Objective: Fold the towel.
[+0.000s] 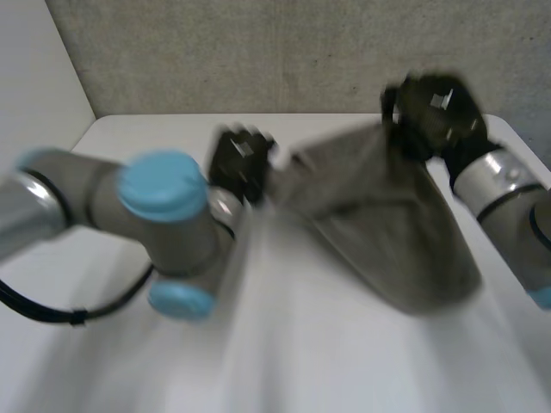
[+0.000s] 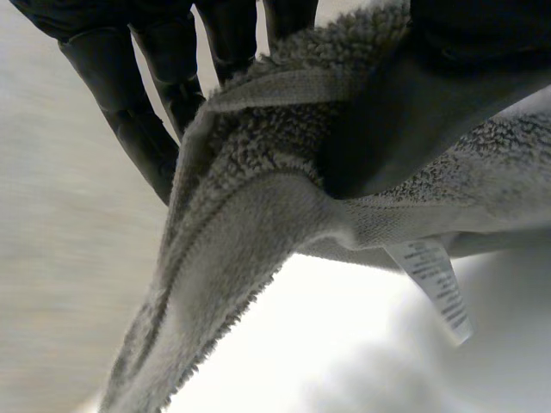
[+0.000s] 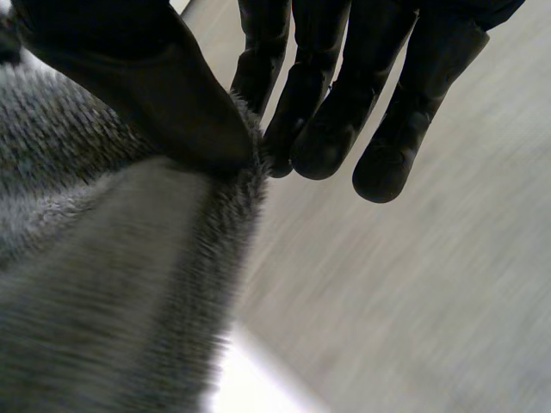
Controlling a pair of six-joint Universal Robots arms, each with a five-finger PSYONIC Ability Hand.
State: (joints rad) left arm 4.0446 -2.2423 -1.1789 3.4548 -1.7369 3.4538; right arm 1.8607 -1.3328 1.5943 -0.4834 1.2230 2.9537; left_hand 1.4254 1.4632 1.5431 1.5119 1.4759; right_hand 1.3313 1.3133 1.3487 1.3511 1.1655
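A grey towel [image 1: 387,228] hangs above the white table [image 1: 129,361], stretched between my two hands. My left hand [image 1: 241,163] pinches its left top corner; in the left wrist view the thumb [image 2: 430,95] presses the terry cloth [image 2: 258,215] against the fingers [image 2: 138,129], and a white label [image 2: 435,284] dangles below. My right hand [image 1: 435,112], raised at the far right, grips the other top corner; in the right wrist view its thumb [image 3: 172,103] clamps the towel's edge [image 3: 112,284] against the fingers [image 3: 327,129]. The towel's body sags to the right.
A grey wall [image 1: 284,52] stands behind the table's far edge. My left arm [image 1: 164,224] crosses low over the left half of the table.
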